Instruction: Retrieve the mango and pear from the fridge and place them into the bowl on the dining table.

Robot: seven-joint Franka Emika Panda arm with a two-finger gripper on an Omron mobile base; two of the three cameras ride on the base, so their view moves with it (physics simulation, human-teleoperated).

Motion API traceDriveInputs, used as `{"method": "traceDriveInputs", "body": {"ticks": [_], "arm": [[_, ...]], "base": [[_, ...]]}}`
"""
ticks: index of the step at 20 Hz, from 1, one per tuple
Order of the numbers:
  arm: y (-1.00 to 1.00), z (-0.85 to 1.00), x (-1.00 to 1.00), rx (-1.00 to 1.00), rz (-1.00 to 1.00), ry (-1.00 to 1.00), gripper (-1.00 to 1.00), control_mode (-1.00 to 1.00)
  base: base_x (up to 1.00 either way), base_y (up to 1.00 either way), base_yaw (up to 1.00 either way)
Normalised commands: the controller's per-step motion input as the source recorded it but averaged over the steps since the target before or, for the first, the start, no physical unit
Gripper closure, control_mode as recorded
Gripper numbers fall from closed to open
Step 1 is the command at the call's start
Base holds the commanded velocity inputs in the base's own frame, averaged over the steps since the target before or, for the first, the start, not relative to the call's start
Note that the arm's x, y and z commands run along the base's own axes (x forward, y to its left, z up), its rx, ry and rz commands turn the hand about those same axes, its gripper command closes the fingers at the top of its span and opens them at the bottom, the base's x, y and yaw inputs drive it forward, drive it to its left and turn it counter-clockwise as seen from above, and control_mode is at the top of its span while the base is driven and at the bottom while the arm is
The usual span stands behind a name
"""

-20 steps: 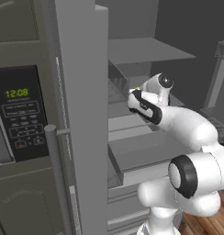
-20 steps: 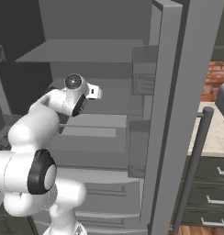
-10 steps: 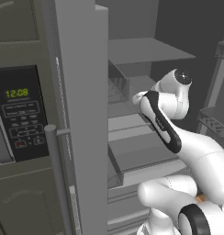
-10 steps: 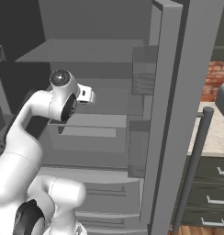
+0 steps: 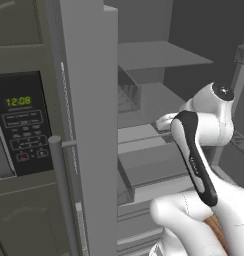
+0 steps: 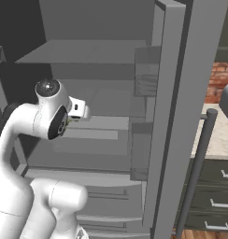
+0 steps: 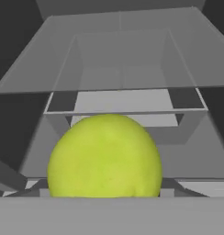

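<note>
Arm is reaching into the open fridge (image 5: pixel 144 150); in the hand view the pear (image 7: pixel 104 156) is sitting dead ahead at 6 o'clock, very close, roundish with no long axis, the fridge shelves running away at 12. Whether it is held or resting I cannot tell. The fingers themselves are hidden, so I cannot tell whether they are apart or clamped on it.

Open fridge (image 5: pixel 89 125), grey shelves (image 6: pixel 88 51) stacked inside, bare shelf at 12 o'clock, drawers (image 5: pixel 144 165) toward 6 o'clock, door bins (image 6: pixel 146 77) at 3 o'clock in right base view.
</note>
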Motion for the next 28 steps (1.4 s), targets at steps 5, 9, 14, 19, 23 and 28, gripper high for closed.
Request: {"method": "traceDriveInputs", "body": {"ticks": [5, 9, 14, 19, 23, 28], "arm": [[-0.1, 0.0, -0.99, 0.0, 0.03, -0.01, 1.0, -1.0], [-0.08, 0.0, -0.67, 0.0, 0.0, 0.0, 1.0, 1.0], [0.0, 0.0, 0.0, 0.0, 0.0, 0.0, 1.0, 1.0], [0.0, 0.0, 0.0, 0.0, 0.0, 0.0, 1.0, 1.0], [0.0, 0.0, 0.0, 0.0, 0.0, 0.0, 1.0, 1.0], [0.0, 0.0, 0.0, 0.0, 0.0, 0.0, 1.0, 1.0]], "base": [[0.0, 0.0, 0.0], [-0.21, -0.01, 0.0], [-0.89, 0.0, 0.0], [-0.83, 0.0, -0.07], [-0.83, 0.0, -0.19], [-0.61, 0.04, -0.33]]}}
